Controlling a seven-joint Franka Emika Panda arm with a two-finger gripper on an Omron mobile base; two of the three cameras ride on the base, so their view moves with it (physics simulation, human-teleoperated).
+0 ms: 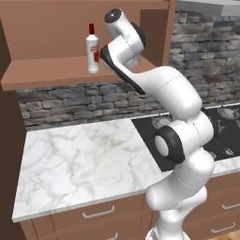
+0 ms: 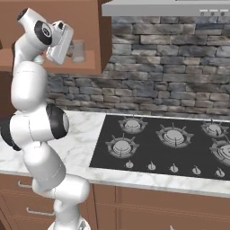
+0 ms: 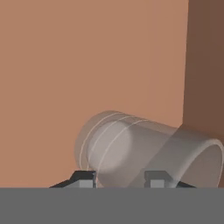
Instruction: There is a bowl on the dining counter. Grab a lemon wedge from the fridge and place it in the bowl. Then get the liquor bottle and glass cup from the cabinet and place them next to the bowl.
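Observation:
The liquor bottle [image 1: 93,49], clear-white with a red cap and red label, stands upright on the open shelf of the brown wooden cabinet [image 1: 56,75]. To its right my arm reaches into the same shelf. The glass cup [image 2: 77,50] stands on the shelf right beside my hand. In the hand view the glass cup [image 3: 144,151] looms large and lies sideways because the hand is rolled. My gripper [image 3: 120,178] is open, its fingertips [image 3: 85,178] spread and already at the glass wall. The cabinet's side panel [image 3: 205,65] is close behind the cup.
Below the cabinet runs a marble counter [image 1: 79,159] with a black stove [image 2: 170,139] at its right. A stone backsplash [image 2: 170,76] rises behind it, brown drawers [image 1: 98,214] sit below, and a grey hood [image 2: 170,6] hangs over the stove.

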